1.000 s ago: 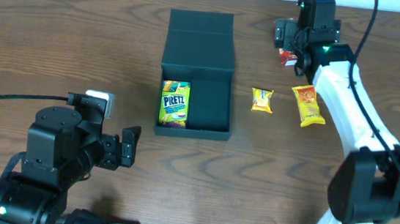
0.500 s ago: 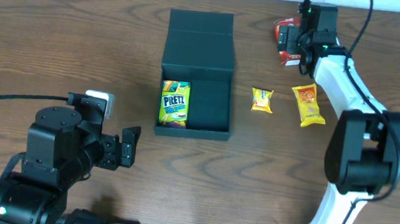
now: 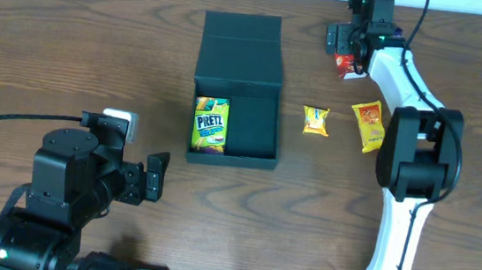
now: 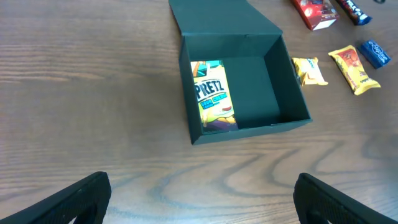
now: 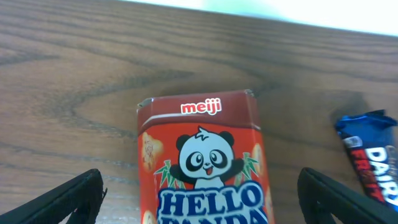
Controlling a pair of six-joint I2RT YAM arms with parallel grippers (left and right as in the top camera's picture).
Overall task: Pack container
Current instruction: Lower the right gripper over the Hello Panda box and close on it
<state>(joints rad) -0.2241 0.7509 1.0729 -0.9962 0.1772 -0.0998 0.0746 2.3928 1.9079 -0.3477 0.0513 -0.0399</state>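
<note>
The black container (image 3: 260,123) lies open mid-table, its flap lid (image 3: 241,46) folded back, with a green Pretz packet (image 3: 210,125) in its left side; the left wrist view shows the container (image 4: 267,74) and the Pretz packet (image 4: 214,102) too. My right gripper (image 3: 346,40) hangs open at the far right over a red Hello Panda box (image 5: 202,162), one finger on each side, not touching it. My left gripper (image 3: 160,175) stands open near the front left, nothing between its fingers (image 4: 68,202).
A small yellow packet (image 3: 315,120) and an orange packet (image 3: 370,127) lie right of the container. A blue Dairy bar (image 5: 370,155) lies right of the red box. In the left wrist view a blue wrapper (image 4: 375,53) sits at the far right.
The right arm has swung back toward the far edge, bringing its gripper over the red box. The left arm has not moved.
</note>
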